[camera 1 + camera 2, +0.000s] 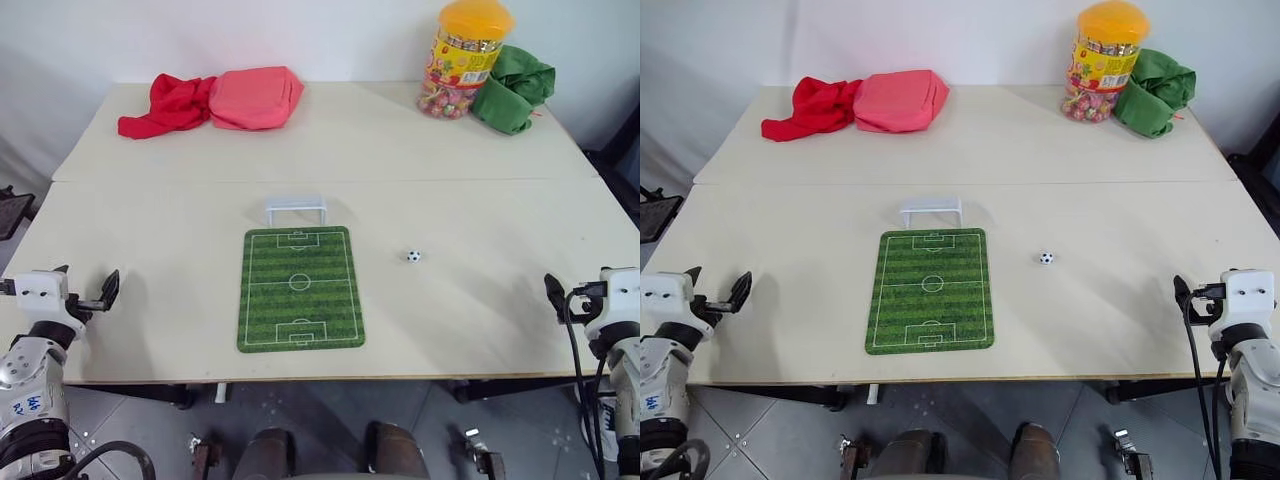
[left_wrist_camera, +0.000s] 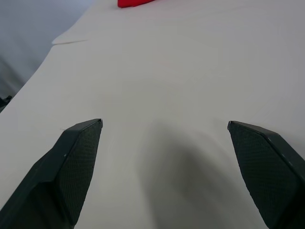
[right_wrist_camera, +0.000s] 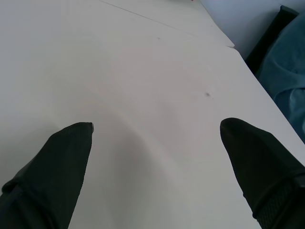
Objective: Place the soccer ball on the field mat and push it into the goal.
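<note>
Pale table (image 1: 150,250) against a white wall, everything laid out. Right gripper (image 3: 155,129) hovers empty at the table's edge, fingers spread wide; left gripper (image 2: 164,126) likewise, well left of the mat (image 1: 299,289). The ball (image 1: 413,256) sits on bare table just right of the mat, the goal (image 1: 296,210) touching the mat's far end. Best bet: right gripper descends squarely over the ball, pinches gently so it won't roll away.

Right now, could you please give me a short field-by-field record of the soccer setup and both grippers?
soccer ball: on the bare table, right of the field mat, not on it
field mat: flat, mid-table
goal: standing at the mat's far end
left gripper: jaws open, empty, over the table's left edge
right gripper: jaws open, empty, over the table's right edge
</note>
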